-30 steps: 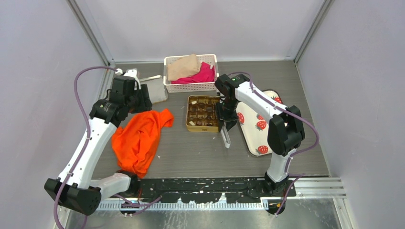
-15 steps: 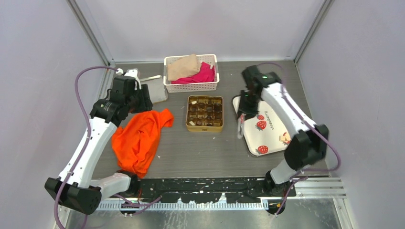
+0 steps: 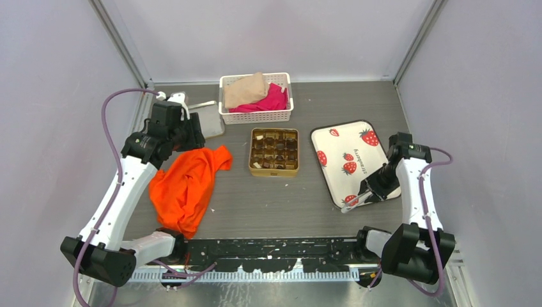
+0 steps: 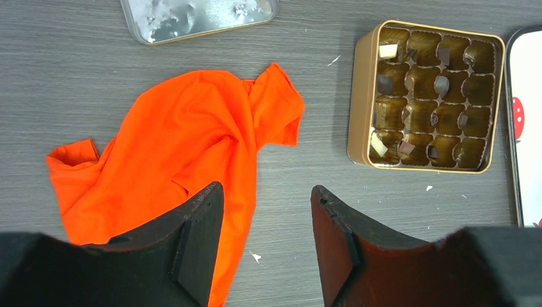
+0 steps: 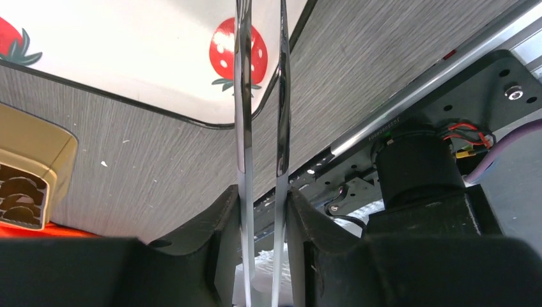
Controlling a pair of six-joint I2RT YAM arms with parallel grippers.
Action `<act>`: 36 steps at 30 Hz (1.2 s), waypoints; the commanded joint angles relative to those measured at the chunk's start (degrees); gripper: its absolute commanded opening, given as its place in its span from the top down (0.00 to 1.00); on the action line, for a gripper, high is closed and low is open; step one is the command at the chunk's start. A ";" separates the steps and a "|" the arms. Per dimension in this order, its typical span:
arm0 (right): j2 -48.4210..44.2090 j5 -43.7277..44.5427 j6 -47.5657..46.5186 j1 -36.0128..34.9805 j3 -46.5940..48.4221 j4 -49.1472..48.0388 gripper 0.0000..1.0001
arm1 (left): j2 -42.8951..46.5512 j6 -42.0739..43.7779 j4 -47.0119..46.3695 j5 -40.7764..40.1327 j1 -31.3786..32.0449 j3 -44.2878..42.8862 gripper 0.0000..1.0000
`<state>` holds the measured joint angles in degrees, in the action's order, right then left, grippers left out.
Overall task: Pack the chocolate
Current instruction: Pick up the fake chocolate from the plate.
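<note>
Clamps right jaws on metal tongs (image 5: 243,128) over strawberry tray (image 3: 342,144) near corner. Hangs left jaws spread, empty, above orange cloth (image 4: 172,147). Shows chocolate (image 4: 384,84) in gold tin (image 4: 358,96) compartments on table (image 3: 268,198), between cloth and tray.

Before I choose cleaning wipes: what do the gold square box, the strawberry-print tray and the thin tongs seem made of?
Gold square box: probably thin metal, satin sheen, pressed rounded corners.
White strawberry-print tray: smooth gloss, dark rim; metal or plastic, cannot tell.
Thin silver tongs: polished metal, mirror-like reflections.
</note>
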<state>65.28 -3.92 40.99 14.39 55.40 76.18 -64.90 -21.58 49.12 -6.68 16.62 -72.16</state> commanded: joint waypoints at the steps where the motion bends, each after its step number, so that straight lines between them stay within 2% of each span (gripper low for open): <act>1: -0.35 -2.50 0.25 0.49 0.36 0.55 0.78 | 1.49 1.06 -1.78 0.46 -0.36 0.18 0.46; 6: 1.05 -4.22 -0.12 1.22 -0.46 -0.25 0.68 | 2.15 1.76 -1.54 -0.33 -0.36 1.14 0.46; 10: 1.22 -5.72 1.27 1.25 -2.91 -1.74 0.66 | 2.15 1.83 -1.50 -0.52 -0.36 0.98 0.46; 18: 4.43 -7.86 1.29 1.81 -6.08 -6.80 0.56 | 2.40 2.14 -1.05 -1.51 -0.36 1.16 0.46; 36: 13.87 -6.82 -2.72 2.97 -1.56 -11.32 0.51 | 1.17 2.39 -1.48 -1.43 -0.36 0.43 0.46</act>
<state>78.59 -10.83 40.07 16.78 50.78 65.91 -64.16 -20.12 49.21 -7.55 16.47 -70.89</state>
